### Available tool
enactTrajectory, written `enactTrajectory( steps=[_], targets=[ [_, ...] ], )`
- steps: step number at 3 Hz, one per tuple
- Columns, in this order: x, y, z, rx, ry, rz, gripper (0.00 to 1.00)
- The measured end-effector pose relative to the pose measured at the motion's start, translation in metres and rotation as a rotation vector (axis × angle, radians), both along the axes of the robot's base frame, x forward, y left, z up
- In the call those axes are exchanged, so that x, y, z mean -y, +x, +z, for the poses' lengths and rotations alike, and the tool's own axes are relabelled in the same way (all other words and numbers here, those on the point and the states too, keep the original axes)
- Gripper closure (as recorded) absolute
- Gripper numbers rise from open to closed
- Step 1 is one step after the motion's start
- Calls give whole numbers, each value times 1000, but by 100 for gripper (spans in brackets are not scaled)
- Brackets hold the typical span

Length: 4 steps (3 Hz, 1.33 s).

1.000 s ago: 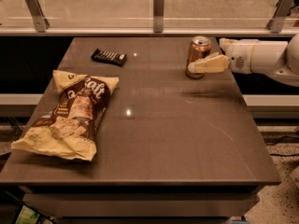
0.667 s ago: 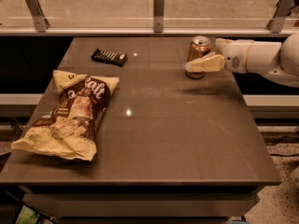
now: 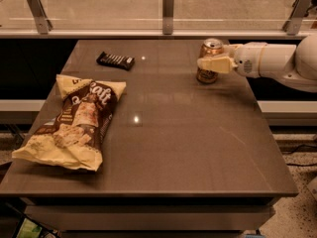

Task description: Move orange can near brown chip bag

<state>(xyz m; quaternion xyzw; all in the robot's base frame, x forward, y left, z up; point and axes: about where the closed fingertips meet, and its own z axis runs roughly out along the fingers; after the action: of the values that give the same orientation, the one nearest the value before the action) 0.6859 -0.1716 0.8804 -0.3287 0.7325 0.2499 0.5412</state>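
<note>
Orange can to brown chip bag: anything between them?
Camera view: only bare table between orange can and brown chip bag; black candy bar lies farther back; gripper at the can.

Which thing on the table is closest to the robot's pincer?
The upright orange can, with the pincer at it; brown chip bag and candy bar lie leftward.

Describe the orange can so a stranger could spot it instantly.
On the brown table, look far right, where the robot's white hand reaches in. The orange can stands upright at that hand: the only cylinder; the chip bag and black wrapper lie flat.
</note>
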Motion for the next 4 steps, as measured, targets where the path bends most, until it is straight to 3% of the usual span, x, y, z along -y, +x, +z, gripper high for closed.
enactTrajectory(
  steps=[2, 3, 4],
  targets=[
    [-6, 1, -1, -2, 1, 9, 87],
    [-9, 1, -2, -3, 2, 13, 100],
    [-12, 0, 1, -3, 2, 24, 100]
  ],
)
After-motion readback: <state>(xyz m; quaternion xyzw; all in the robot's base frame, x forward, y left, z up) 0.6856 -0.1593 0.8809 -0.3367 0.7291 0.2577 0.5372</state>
